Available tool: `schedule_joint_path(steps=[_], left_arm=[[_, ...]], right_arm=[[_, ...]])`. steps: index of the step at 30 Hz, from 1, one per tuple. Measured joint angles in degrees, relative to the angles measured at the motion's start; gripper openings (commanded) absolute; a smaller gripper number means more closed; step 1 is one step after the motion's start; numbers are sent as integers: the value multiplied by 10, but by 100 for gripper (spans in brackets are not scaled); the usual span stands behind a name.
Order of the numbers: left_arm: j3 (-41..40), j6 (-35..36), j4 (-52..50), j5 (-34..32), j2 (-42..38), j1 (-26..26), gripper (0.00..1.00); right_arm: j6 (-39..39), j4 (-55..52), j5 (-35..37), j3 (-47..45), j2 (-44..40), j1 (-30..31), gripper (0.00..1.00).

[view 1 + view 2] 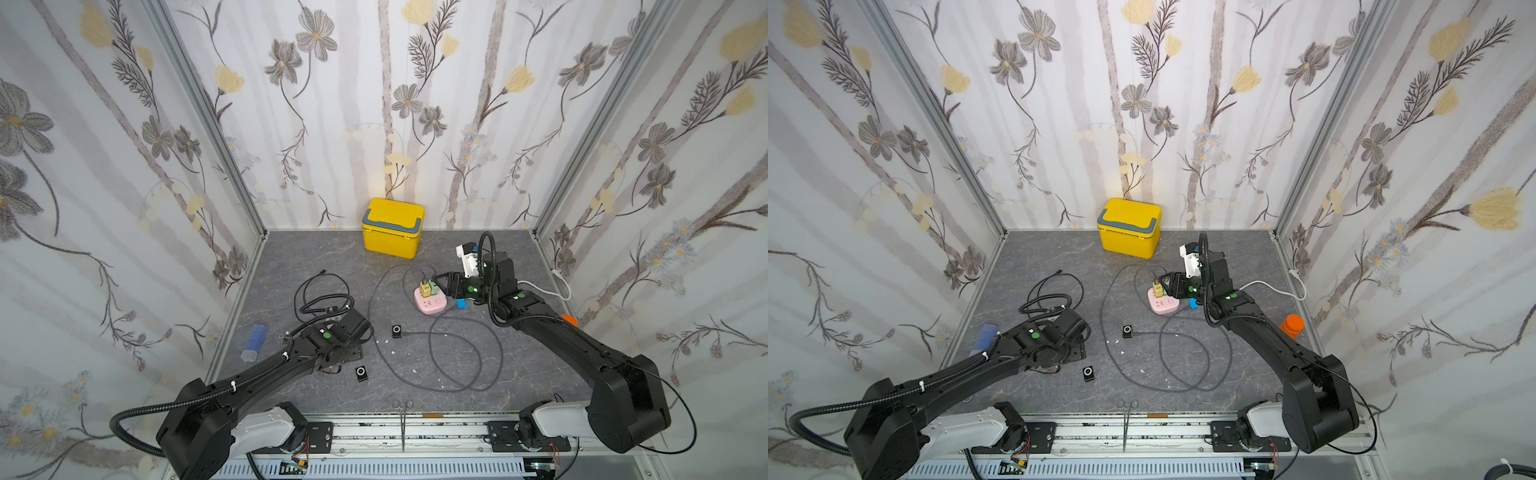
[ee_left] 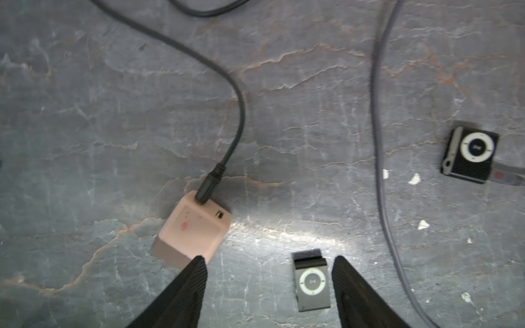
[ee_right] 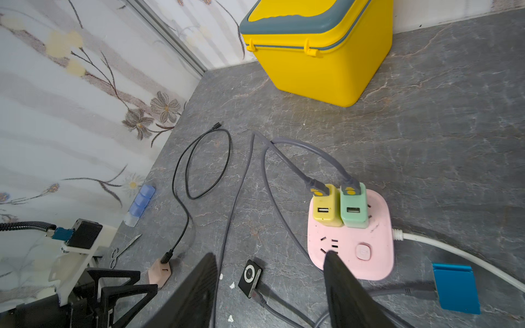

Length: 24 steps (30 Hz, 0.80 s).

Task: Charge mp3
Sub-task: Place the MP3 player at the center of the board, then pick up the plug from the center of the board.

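Left gripper [image 2: 269,258] hangs open astride the loose mp3 player [image 2: 312,281], not gripping it. A second player [image 1: 397,330], at the power strip's [image 1: 432,307] seven o'clock, is cabled. Right gripper [image 3: 270,254] is open and empty. The loose one remains unplugged.

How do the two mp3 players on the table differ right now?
The farther mp3 player has a grey cable plugged into it; the nearer mp3 player has none. The nearer one lies under the left gripper's open jaws; the farther one lies clear of them. Both are small, black, face up, with a white control ring.
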Motion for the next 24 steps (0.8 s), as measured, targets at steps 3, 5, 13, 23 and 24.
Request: schedule_joint_path(steps=[3, 5, 13, 23, 24], left_arm=[[-16, -11, -13, 0, -8, 14, 82], [-37, -14, 4, 10, -17, 28, 83], [-48, -40, -4, -4, 19, 48, 90], [-69, -43, 36, -3, 54, 56, 87], [-69, -34, 43, -3, 57, 57, 86]], right_arm=[[0, 3, -6, 4, 9, 5, 60], [0, 8, -12, 15, 21, 15, 60], [0, 23, -48, 37, 60, 35, 60], [0, 33, -76, 43, 86, 40, 59], [0, 33, -78, 43, 86, 40, 59]])
